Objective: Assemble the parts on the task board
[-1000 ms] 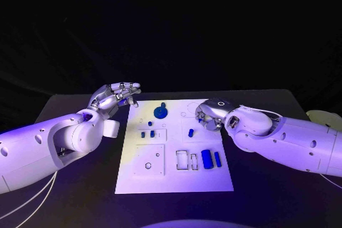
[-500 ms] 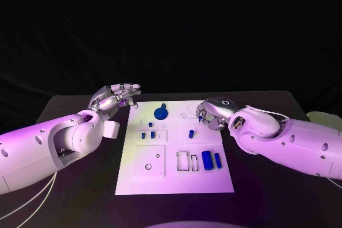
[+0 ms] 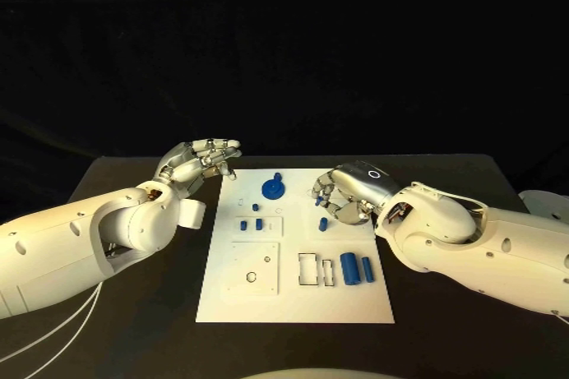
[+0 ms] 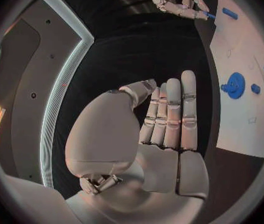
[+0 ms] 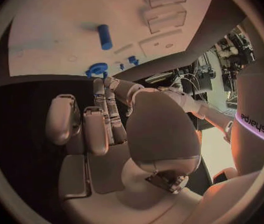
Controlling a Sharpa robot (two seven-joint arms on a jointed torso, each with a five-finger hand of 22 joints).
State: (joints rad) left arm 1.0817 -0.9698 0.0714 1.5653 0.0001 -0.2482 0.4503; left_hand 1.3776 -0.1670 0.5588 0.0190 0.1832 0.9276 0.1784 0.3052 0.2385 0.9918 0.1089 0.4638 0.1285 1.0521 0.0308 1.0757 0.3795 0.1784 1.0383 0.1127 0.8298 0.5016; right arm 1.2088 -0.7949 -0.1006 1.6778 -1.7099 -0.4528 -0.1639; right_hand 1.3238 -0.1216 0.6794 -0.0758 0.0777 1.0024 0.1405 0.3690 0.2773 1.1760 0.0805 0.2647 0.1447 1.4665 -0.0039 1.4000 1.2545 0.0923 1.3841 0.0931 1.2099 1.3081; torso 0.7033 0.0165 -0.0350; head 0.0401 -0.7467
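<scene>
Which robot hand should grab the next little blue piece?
Probably the right hand: it hangs over the white board, beside a small blue piece. The left hand sits off the board's far corner, holding nothing.

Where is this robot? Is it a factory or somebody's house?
Probably a robot lab or test room, not a house. A white board with small blue parts lies on a black table before a black backdrop, and one wrist view shows cluttered equipment nearby.

Black table [image 3: 142,313], dark backdrop behind
</scene>
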